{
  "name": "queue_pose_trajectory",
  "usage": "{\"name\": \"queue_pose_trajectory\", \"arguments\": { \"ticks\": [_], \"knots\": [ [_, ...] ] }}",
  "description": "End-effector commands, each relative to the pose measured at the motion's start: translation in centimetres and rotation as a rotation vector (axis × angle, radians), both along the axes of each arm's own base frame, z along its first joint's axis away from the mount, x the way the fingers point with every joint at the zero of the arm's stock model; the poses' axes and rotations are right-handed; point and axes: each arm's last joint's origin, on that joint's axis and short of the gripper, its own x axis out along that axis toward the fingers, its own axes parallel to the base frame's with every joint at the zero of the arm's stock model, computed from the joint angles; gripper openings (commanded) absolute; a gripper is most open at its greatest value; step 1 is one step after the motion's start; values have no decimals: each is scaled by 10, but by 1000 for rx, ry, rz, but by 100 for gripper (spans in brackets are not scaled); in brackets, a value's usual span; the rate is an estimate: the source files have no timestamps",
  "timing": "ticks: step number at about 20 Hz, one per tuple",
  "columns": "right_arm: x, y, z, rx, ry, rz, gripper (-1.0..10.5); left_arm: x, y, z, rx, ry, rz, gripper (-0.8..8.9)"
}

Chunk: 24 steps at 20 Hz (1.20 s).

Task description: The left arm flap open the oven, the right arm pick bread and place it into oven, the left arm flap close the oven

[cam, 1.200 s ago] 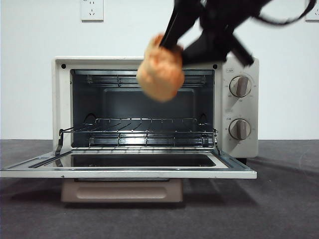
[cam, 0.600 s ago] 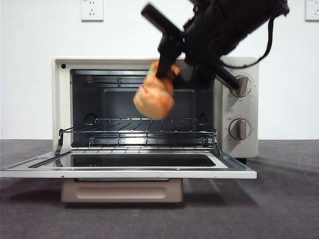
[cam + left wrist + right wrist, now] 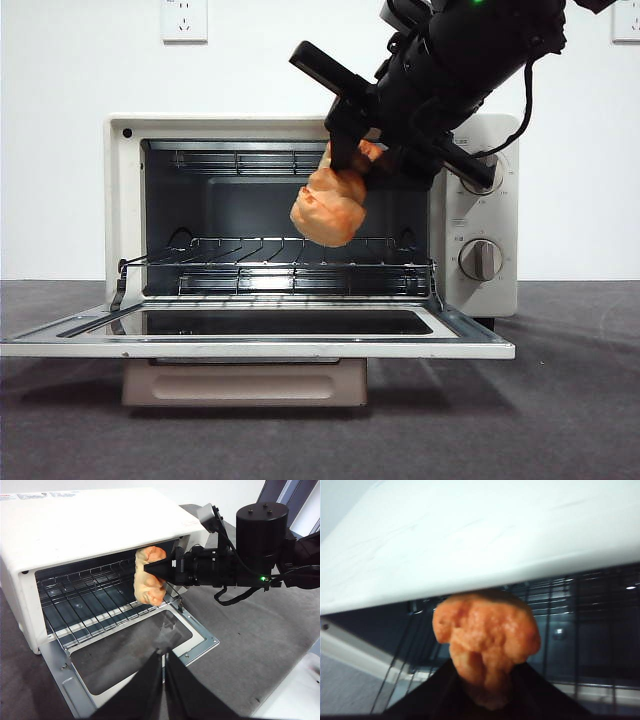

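White wall socket plate (image 3: 184, 20) at upper left of front view, 2nd one (image 3: 627, 20) cut off at upper right edge; dark grey tabletop (image 3: 560, 400) across the bottom.

From my left wrist camera I see the oven (image 3: 100, 525) with its door (image 3: 135, 655) folded down flat and the wire rack (image 3: 95, 600) exposed. The right tool (image 3: 150, 570) reaches in from the side, clamped on the bread (image 3: 147, 582), which hangs at the mouth of the cavity just above the rack's front. My left tool (image 3: 163, 652) hovers over the door glass, its jaws nearly touching.
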Motion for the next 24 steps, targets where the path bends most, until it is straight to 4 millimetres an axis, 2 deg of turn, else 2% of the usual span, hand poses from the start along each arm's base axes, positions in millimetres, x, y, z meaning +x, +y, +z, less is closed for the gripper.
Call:
{"name": "queue_pose_trajectory", "arguments": {
  "ticks": [1,14,24],
  "knots": [
    [3,4,0,9,-4,-15,118,-2,1,6,-23,-16,-8,9],
    [3,2,-2,-17,9,-41,416,-2,1,6,-24,-16,-8,9],
    [-2,3,6,22,10,39,424,-2,1,6,-19,-18,-8,9]
  ]
}}
